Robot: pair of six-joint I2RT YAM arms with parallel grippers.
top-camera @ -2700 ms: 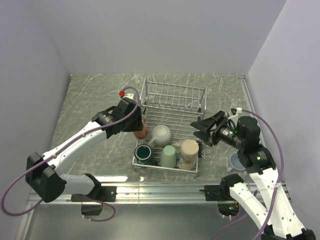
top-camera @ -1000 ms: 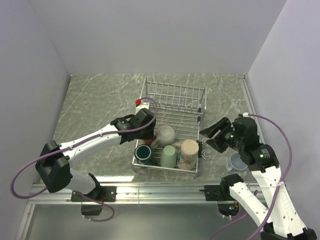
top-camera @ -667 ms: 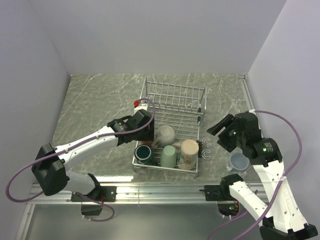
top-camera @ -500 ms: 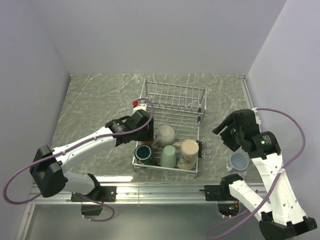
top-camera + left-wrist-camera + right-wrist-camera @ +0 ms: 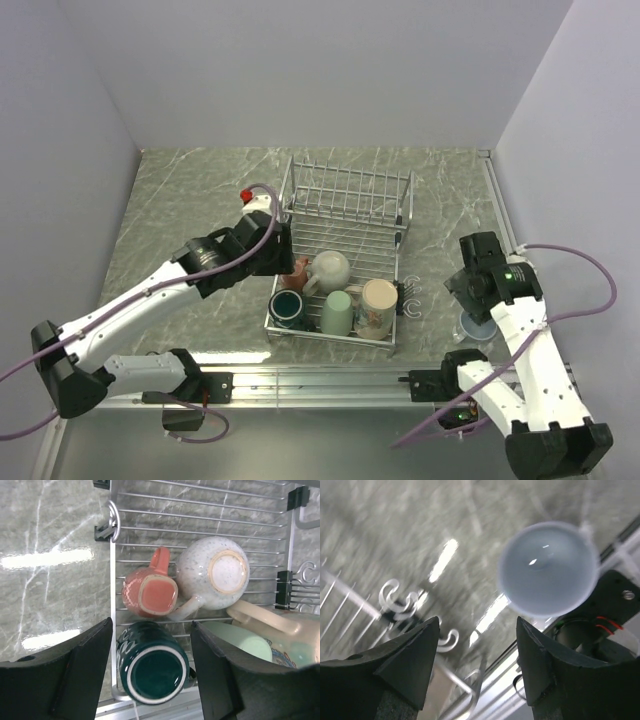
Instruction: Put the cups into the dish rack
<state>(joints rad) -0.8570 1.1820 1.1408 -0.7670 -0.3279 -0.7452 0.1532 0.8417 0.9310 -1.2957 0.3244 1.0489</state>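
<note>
The silver dish rack stands mid-table. In it lie the salmon-red cup, the cream-white cup, the dark teal cup, the light green cup and the tan cup. My left gripper is open and empty above the rack's left side. In the left wrist view it hangs over the dark teal cup, below the salmon-red cup. The pale blue cup stands on the table at the right. My right gripper is open, with that cup ahead of it to the right.
The rack's upright slotted section is at its far end. Scroll hooks stick out of its right side. A metal rail runs along the near table edge. Walls close in on the left, back and right.
My left gripper has let go of the salmon-red cup in the rack and drawn back to the left. My right arm has swung right and tipped down over the pale blue cup.
</note>
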